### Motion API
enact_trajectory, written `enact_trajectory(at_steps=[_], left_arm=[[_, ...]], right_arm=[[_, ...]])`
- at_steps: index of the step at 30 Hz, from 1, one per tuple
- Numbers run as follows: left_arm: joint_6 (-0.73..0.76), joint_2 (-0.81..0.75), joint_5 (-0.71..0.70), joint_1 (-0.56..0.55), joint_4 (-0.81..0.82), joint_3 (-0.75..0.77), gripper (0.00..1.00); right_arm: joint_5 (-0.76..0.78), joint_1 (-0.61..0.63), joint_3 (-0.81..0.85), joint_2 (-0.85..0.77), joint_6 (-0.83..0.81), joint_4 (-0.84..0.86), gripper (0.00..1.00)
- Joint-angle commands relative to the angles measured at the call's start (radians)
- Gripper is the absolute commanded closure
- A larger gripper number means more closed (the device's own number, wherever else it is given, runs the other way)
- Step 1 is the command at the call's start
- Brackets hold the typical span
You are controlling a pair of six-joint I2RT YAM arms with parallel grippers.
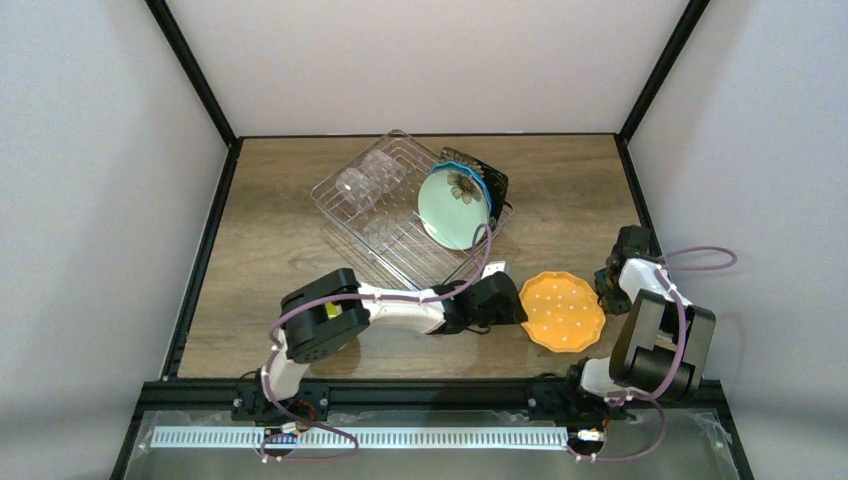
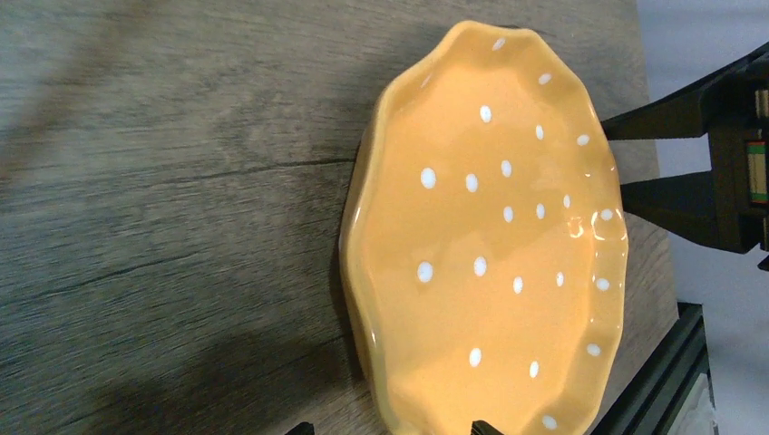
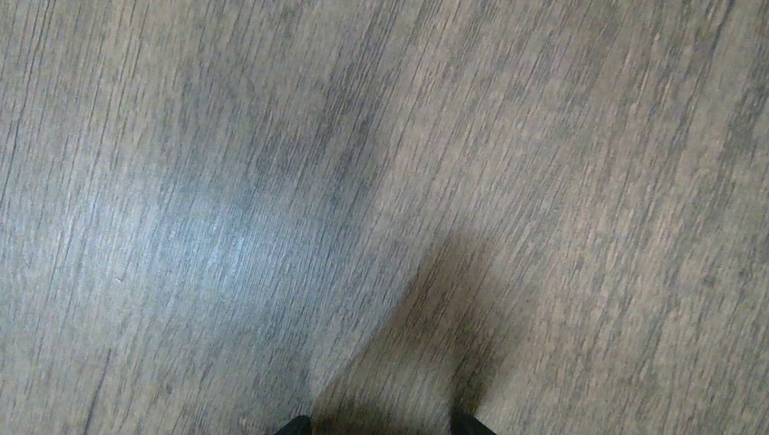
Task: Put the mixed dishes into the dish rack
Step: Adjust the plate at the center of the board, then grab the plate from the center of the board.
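The orange white-dotted plate (image 1: 563,310) lies flat on the table, right of the dish rack (image 1: 372,222). My left gripper (image 1: 518,300) is open at the plate's left edge. In the left wrist view the plate (image 2: 490,245) fills the middle and right of the frame and its near rim sits between the tips of the left gripper (image 2: 390,428). My right gripper (image 1: 612,276) hovers just right of the plate, open over bare wood (image 3: 383,424). In the rack stand the mint flower plate (image 1: 452,208), the teal plate (image 1: 486,192) and the black plate (image 1: 492,175), with the clear glass (image 1: 365,178) at the far left.
A sliver of yellow-green (image 1: 347,343) shows under my left arm's elbow. Black frame rails (image 1: 200,250) border the table on both sides. The right arm's black fingers (image 2: 698,172) appear beyond the plate in the left wrist view.
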Motion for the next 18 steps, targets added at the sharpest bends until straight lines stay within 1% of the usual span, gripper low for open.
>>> enact_trajectory(at_steps=[1,6,12,18], left_arm=[[-0.021,0.064,0.042,0.002,0.067,0.022,0.0],[-0.03,0.116,0.079,0.003,0.077,0.053,0.0],[-0.051,0.152,0.081,0.002,0.1,0.055,0.0],[-0.1,0.186,0.139,0.001,0.189,0.043,0.0]], right_arm=[[-0.088,-0.004,-0.049,0.034,0.006,0.019,0.09],[-0.133,-0.003,-0.062,0.034,0.003,0.023,0.09],[-0.159,-0.003,-0.071,0.021,-0.013,0.015,0.09],[-0.187,-0.004,-0.084,0.015,-0.036,0.009,0.09]])
